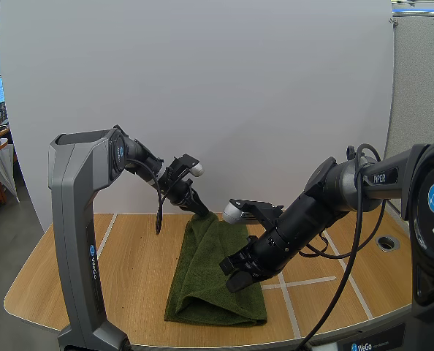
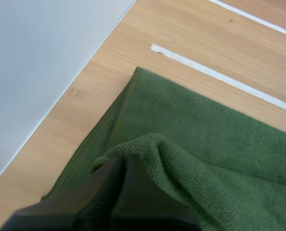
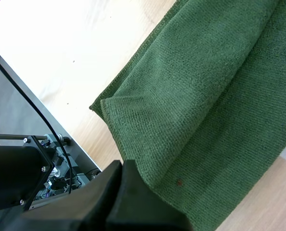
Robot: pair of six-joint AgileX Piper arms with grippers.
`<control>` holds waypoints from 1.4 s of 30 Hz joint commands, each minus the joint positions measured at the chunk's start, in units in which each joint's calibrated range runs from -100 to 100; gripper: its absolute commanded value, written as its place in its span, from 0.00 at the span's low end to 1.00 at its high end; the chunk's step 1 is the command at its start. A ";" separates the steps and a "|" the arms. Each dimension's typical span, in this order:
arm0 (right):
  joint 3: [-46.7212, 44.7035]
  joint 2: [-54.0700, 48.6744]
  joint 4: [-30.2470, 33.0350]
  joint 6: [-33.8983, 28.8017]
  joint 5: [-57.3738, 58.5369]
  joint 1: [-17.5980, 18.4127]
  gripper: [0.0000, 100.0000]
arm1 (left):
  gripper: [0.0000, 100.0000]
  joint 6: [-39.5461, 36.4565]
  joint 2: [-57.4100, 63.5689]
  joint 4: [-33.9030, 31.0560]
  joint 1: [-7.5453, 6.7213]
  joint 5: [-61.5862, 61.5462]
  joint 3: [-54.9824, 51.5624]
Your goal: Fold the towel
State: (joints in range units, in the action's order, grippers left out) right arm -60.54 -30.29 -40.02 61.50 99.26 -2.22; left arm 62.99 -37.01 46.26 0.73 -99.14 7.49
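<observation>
A dark green towel (image 1: pixel 202 292) lies folded lengthwise on the wooden table (image 1: pixel 129 270), its long side running from the back to the front edge. My left gripper (image 1: pixel 201 212) is at the towel's far corner. In the left wrist view its fingers (image 2: pixel 126 159) are shut on a raised fold of the towel (image 2: pixel 205 125). My right gripper (image 1: pixel 233 279) hovers low over the towel's right side near the front. In the right wrist view its fingers (image 3: pixel 120 166) lie together as one wedge above the flat top layer (image 3: pixel 205 72), with nothing between them.
White tape lines (image 1: pixel 305 281) cross the table right of the towel, and one tape line (image 2: pixel 220 77) runs past its far corner. A round cable hole (image 1: pixel 387 243) sits at the far right. The left arm's grey column (image 1: pixel 78 241) stands left of the towel.
</observation>
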 commanded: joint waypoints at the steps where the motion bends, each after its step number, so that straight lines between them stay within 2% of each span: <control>1: -0.25 -0.83 -0.45 0.00 0.74 0.22 0.00 | 0.00 -0.38 -0.30 0.33 1.45 -0.86 0.29; 9: -0.25 -0.83 -0.43 0.31 0.74 0.22 0.00 | 0.00 -1.06 -0.18 2.50 1.51 -0.86 0.29; 10: -0.25 -0.83 -0.31 0.31 0.74 0.22 0.00 | 0.03 -1.30 0.10 2.79 1.51 -0.86 0.29; 12: -0.25 -0.83 -0.31 0.31 0.74 0.22 0.00 | 0.15 -2.01 0.64 3.17 1.51 -0.86 0.29; 14: -0.25 -0.83 -0.31 0.31 0.74 0.22 0.00 | 0.34 -2.23 1.28 3.17 1.51 -0.86 0.29; 16: -0.25 -0.83 -0.31 0.82 0.74 0.22 0.00 | 0.57 -2.32 2.04 3.17 1.60 -0.86 0.41; 18: -0.25 -0.83 -0.31 1.45 0.74 0.22 0.00 | 0.75 -2.32 2.68 3.17 1.60 -0.86 0.41; 21: -0.25 -0.83 -0.31 2.31 0.74 0.22 0.00 | 0.85 -3.23 3.71 3.17 1.60 -0.86 0.41; 28: -0.25 -0.83 3.02 3.74 0.10 0.22 0.00 | 0.85 -8.30 11.06 1.57 1.60 -0.86 0.27; 33: -0.25 -0.83 6.32 3.74 -13.32 0.22 0.00 | 0.85 -12.09 13.45 -3.80 1.60 -0.86 -2.65; 42: -0.25 4.32 3.06 7.91 -22.40 0.22 0.00 | 0.85 -11.47 13.45 -4.36 1.53 -0.86 -15.16</control>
State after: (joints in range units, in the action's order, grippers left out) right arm -60.70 -30.43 -34.79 65.85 84.31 -2.00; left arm 51.25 -23.80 41.84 2.38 -99.10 1.28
